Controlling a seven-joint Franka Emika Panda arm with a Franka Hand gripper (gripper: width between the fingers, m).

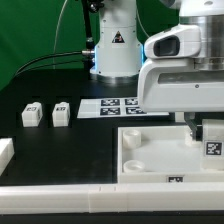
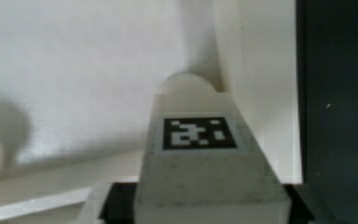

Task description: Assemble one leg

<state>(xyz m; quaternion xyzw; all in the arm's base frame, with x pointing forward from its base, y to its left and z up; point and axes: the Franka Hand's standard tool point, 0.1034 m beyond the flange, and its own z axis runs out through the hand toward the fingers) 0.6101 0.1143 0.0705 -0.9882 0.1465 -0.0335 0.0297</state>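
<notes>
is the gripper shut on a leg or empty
Shut on a leg: in the wrist view the tagged leg sits between the gripper's fingers, held above the panel.

You see a white block leg (image 2: 197, 150) with its black-and-white tag facing the wrist camera — it stands over the white panel. Two more legs (image 1: 31, 115) (image 1: 62, 113) sit side by side on the black table — lying flat, apart.

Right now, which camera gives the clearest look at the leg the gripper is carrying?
The wrist view: the leg fills the frame, tag facing the camera, held over the white panel. In the exterior view the leg shows only partly at the frame's right edge, cut off there below the gripper.
</notes>
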